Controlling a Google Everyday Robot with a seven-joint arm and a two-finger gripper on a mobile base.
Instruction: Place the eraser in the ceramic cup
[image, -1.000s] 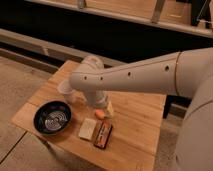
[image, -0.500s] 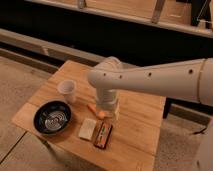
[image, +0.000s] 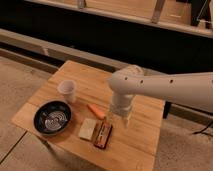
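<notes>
- Gripper (image: 119, 120) hangs at the end of the white arm (image: 165, 87), low over the wooden table (image: 142, 137). It is just right of the eraser (image: 103, 135) as I look at it. Its fingers stand spread, with nothing between them.
- Flat on the table near the front edge lies the eraser, dark-rimmed with a reddish-brown face; the gripper is near it but does not grasp it.
- Right beside the eraser on its left lies a pale beige block (image: 88, 129), so close I cannot tell whether they touch.
- Just behind those two lies a small orange carrot-shaped piece (image: 96, 110), set at a slant.
- Farther back and to the left, the white ceramic cup (image: 67, 91) stands upright, well apart from the eraser.
- Nearer the front than the cup, towards the table's left corner, sits a black bowl (image: 52, 118) with a spiral pattern.
</notes>
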